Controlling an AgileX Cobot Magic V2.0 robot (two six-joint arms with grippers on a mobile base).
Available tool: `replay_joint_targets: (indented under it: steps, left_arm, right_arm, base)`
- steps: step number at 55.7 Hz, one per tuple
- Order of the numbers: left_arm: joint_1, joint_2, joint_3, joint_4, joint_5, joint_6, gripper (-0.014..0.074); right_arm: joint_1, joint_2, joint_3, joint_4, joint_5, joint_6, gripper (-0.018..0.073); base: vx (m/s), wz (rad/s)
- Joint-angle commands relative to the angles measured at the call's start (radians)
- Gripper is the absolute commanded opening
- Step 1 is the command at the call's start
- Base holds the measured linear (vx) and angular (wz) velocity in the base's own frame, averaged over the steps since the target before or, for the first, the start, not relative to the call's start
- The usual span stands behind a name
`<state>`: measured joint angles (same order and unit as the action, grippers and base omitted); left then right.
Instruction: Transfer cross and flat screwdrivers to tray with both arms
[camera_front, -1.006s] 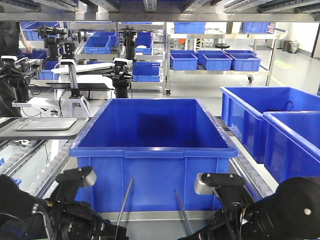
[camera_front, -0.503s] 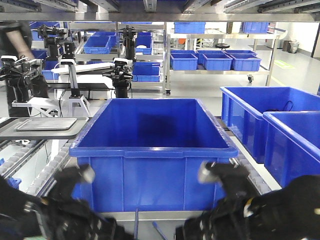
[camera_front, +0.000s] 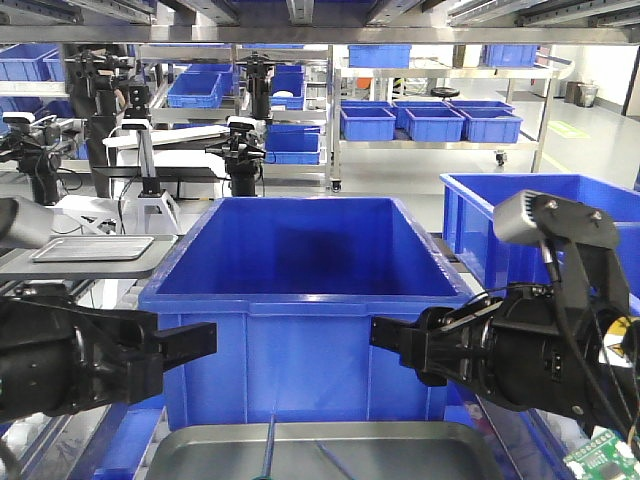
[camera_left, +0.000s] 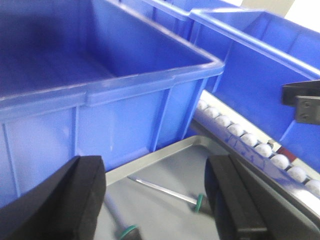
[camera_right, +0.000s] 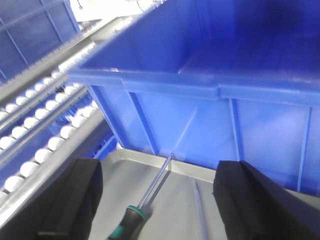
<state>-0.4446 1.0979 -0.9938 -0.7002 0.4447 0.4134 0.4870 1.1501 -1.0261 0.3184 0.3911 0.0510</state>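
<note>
Left gripper: carried at the left of the front view, above the grey metal tray; jaws are seen spread wide apart in the left wrist view, with nothing between them. Left screwdriver: laid inside the tray with its thin shaft pointing toward the deep blue bin; in the right wrist view its green-and-black handle is cut by the lower edge. Second screwdriver: also laid in the tray, just right of the first, shaft only partly shown; its green collar is glimpsed in the left wrist view. Right gripper: held at the right of the front view, released, jaws wide and empty in its own wrist view (the pale grey cylinder and a green circuit board ride on this arm). Risks, as judged: both tools appear delivered, so the chief hazard is a low retreat, by which a jaw could be dragged across a shaft and a screwdriver rolled or tipped over the low rim; the bin wall stands close ahead of both grippers and could be struck if either arm swings forward; the two arms are near enough to foul each other if withdrawn inward. Not determinable: which tip is cross and which flat (too small); the tray's near edge and both handles' full length, cut off in every view; whether the two shafts touch.
</note>
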Motion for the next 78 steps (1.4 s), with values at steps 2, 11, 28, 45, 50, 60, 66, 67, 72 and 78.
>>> replay_joint_targets:
  steps: [2, 11, 28, 45, 50, 60, 66, 67, 72, 78]
  left_arm:
    - [-0.005, -0.017, -0.027, -0.035, -0.063, 0.0, 0.0552]
    - [-0.005, -0.017, -0.027, -0.035, -0.063, 0.0, 0.0552]
    - [0.002, -0.185, 0.094, 0.225, -0.14, -0.072, 0.0421]
    - [0.256, -0.739, 0.537, 0.596, -0.2, -0.413, 0.0019]
    - [0.322, -0.854, 0.676, 0.619, -0.228, -0.413, -0.0008]
    - [0.419, -1.022, 0.893, 0.618, -0.341, -0.413, -0.0006]
    - [0.43, -1.1, 0.994, 0.618, -0.398, -0.413, -0.0006]
    - [0.43, -1.109, 1.0, 0.617, -0.4, -0.413, -0.0006]
    - [0.43, -1.121, 0.995, 0.617, -0.37, -0.413, -0.0006]
    - [0.43, -1.122, 0.995, 0.617, -0.368, -0.413, -0.0006]
  right_arm:
    - [-0.001, -0.023, -0.032, 0.006, -0.077, -0.008, 0.0544]
    - [-0.001, -0.023, -0.032, 0.006, -0.077, -0.008, 0.0544]
    - [-0.001, -0.023, -0.032, 0.006, -0.075, -0.008, 0.0544]
    - [-0.001, -0.023, -0.032, 0.006, -0.075, -0.008, 0.0544]
    - [-0.001, -0.023, -0.032, 0.006, -0.076, -0.007, 0.0544]
    - [-0.001, -0.023, -0.032, 0.006, -0.076, -0.007, 0.0544]
    - [-0.001, -0.023, -0.032, 0.006, -0.076, -0.007, 0.0544]
    - [-0.001, -0.023, -0.032, 0.006, -0.076, -0.007, 0.0544]
    - [-0.001, -0.023, -0.032, 0.006, -0.075, -0.007, 0.0544]
    - [-0.001, -0.023, -0.032, 0.006, -0.074, -0.007, 0.0544]
  base:
    - [0.0, 0.0]
    - [0.0, 0.0]
    - [0.0, 0.0]
    - [0.0, 0.0]
    - [0.0, 0.01]
    - [0.0, 0.0]
    - [0.0, 0.0]
    - [0.0, 0.0]
    - [0.0, 0.0]
    - [0.0, 0.0]
